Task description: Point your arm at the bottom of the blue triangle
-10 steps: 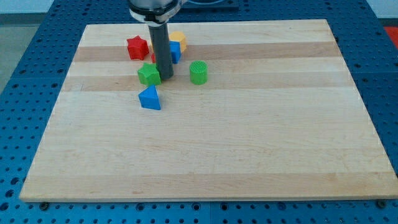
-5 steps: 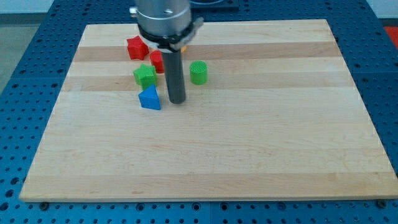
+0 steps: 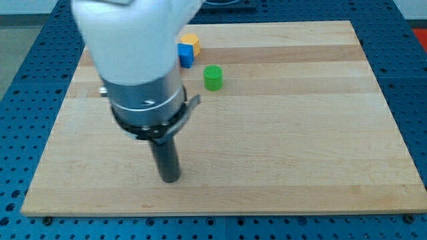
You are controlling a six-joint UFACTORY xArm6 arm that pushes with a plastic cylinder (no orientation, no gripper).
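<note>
My tip point(image 3: 171, 179) rests on the wooden board point(image 3: 280, 147) near the view's bottom, left of centre. The arm's large pale body fills the upper left of the view and hides the blue triangle, the green star, the red star and the other red block. I cannot tell how far the tip is from the blue triangle. A green cylinder point(image 3: 213, 77), a blue cube point(image 3: 185, 55) and a yellow block point(image 3: 191, 42) show to the right of the arm, well above the tip.
The board lies on a blue perforated table point(image 3: 27, 80). Its front edge point(image 3: 220, 213) runs just below the tip.
The tip has moved from beside the blue triangle down the view towards the board's front edge. The arm body now covers the blue triangle, the green star and the red blocks.
</note>
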